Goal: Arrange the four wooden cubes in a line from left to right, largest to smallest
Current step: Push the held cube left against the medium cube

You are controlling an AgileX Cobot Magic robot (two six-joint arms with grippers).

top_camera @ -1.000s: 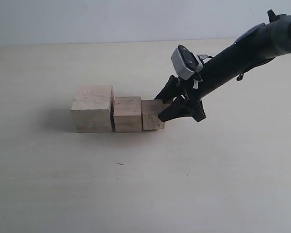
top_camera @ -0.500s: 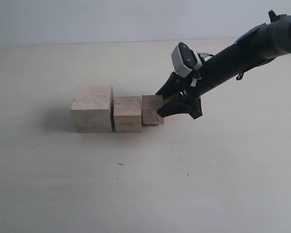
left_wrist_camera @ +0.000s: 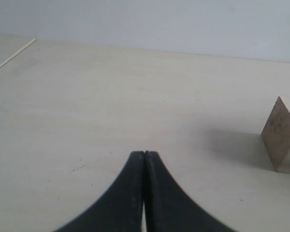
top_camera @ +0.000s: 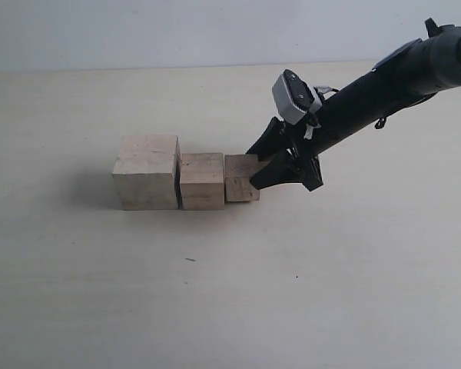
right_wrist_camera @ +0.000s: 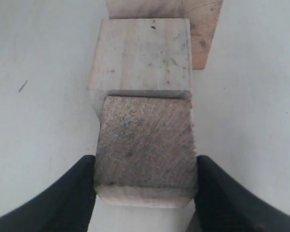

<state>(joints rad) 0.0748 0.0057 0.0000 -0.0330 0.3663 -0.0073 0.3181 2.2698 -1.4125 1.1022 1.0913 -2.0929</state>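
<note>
R tool [top_camera: 252, 169] clamps 3rd cube [top_camera: 237, 181], touching 2nd cube [top_camera: 201, 181].

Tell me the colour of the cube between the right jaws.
The cube is mottled brown; right wrist view.

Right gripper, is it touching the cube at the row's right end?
Touching. The right wrist view shows the fingers of the right gripper flat against opposite sides of the end cube, no gap.

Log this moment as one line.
right gripper: shut on third cube, on table against second cube | largest cube: left end of row | fourth cube: not identifiable | left gripper: shut, empty
</note>
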